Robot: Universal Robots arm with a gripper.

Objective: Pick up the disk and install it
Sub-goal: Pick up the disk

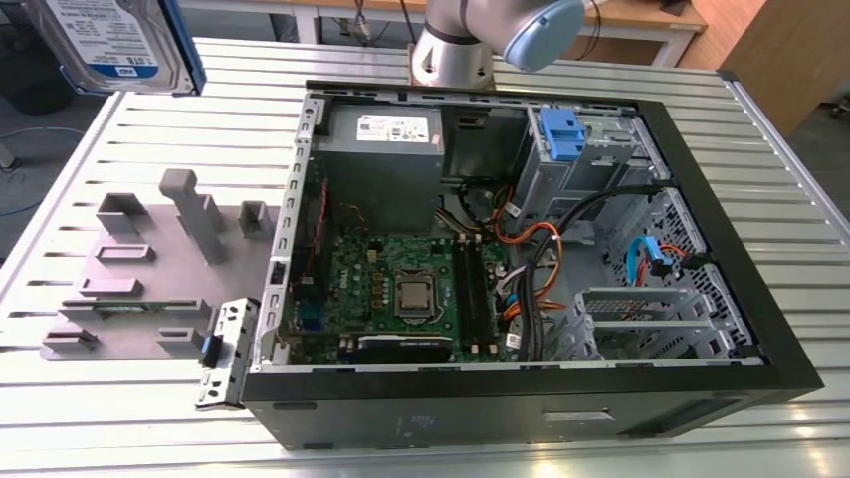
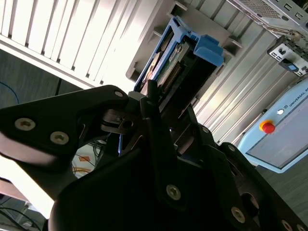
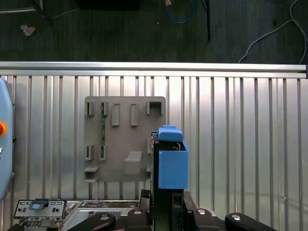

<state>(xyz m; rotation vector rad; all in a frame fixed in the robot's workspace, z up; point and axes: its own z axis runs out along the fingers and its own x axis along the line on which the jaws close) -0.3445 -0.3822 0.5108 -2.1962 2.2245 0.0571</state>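
Observation:
The disk (image 1: 119, 45), a silver drive with a white-and-blue label and blue rails, hangs high at the exterior view's upper left, well above the slatted table. In the first wrist view the disk (image 3: 172, 166) shows edge-on, blue, with its end tab pointing away from me, over the right edge of a grey fixture plate. My gripper (image 3: 167, 196) is shut on its near end. The second wrist view has the disk (image 2: 185, 60) sticking out from between my black fingers (image 2: 153, 103), blue tab at the far end.
An open computer case (image 1: 743, 329) lies on the slatted table (image 1: 146, 428), with a blue-tabbed drive cage (image 1: 564, 134) and a power supply (image 1: 385, 134) inside. The grey fixture plate (image 1: 133, 279) sits beside it. A control box with a red button (image 2: 267, 127) stands off the table.

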